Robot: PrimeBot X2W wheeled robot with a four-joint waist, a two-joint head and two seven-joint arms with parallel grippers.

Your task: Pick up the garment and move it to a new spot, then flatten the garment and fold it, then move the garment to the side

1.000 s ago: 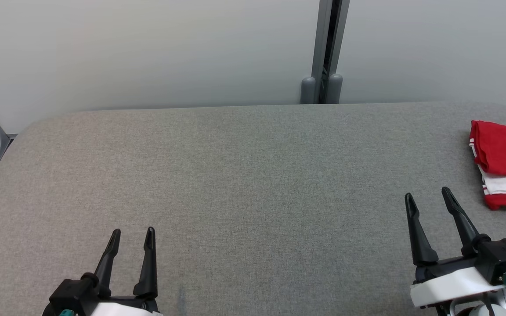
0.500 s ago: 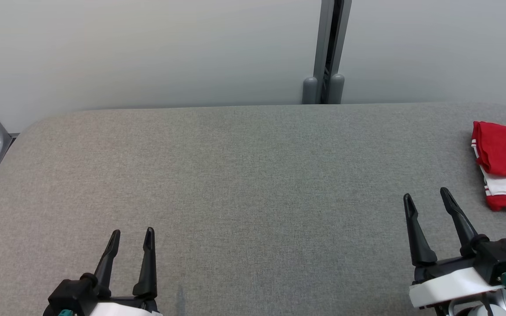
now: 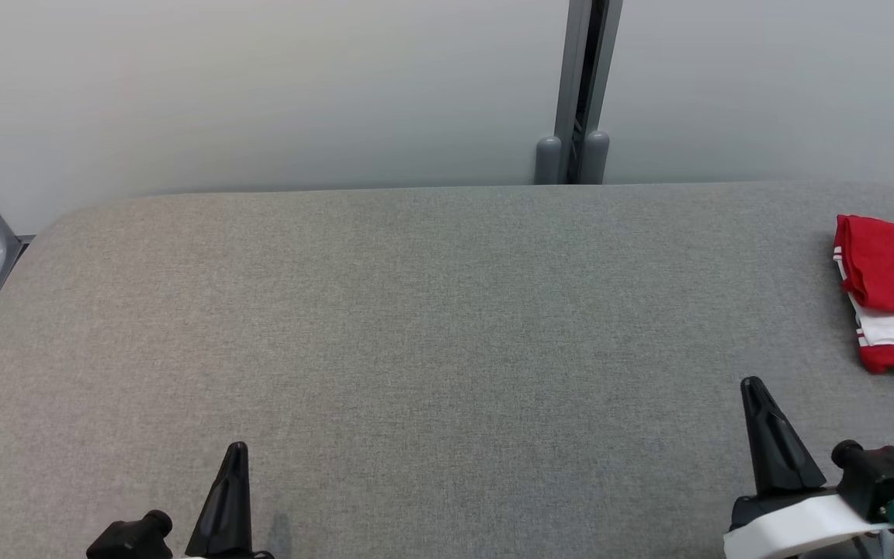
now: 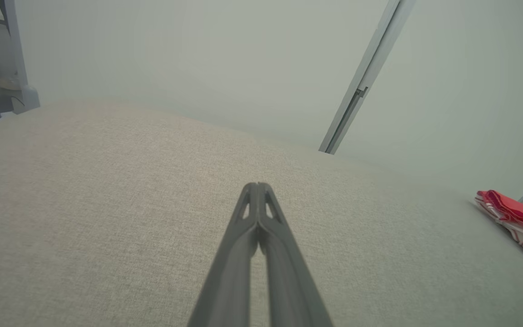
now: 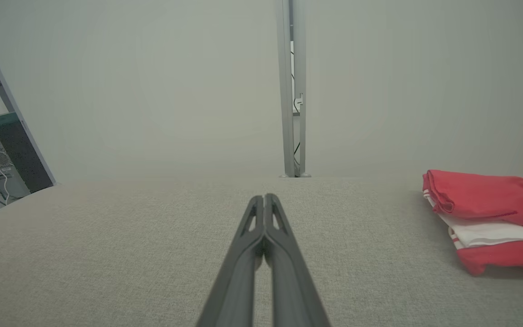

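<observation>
Desk (image 3: pixel 447 310): grey woven cover, rounded corners. Post (image 3: pixel 579 93), grey, stands upright behind the desk's far edge; taken as reference for all positions below.

Garment (image 3: pixel 889 303): red with white bands. It lies on the desk well to the right of the post and nearer the robot than the post's foot, partly cut off by the right edge of the head view. It is already a compact folded stack, so judged at or near the last step, set aside.

Handling (judgement): soft, light and limp, no stiffness of its own. The layers would likely slide on each other and the stack would open if lifted by one ply. The best hold looks like the rolled red fold on the side facing the post, pinching through every layer. Fabric on fabric, so it should drag rather than glide.

Right tool (image 3: pixel 753 388): right of the post, near the robot's edge of the desk, well apart from the garment. Fingers pressed together, nothing between them, tips aimed at the far edge.

Left tool (image 3: pixel 236 458): left of the post, also at the near edge. Fingers pressed together, nothing held, same heading. Both tools ride low over the desk; neither touches the cover.
</observation>
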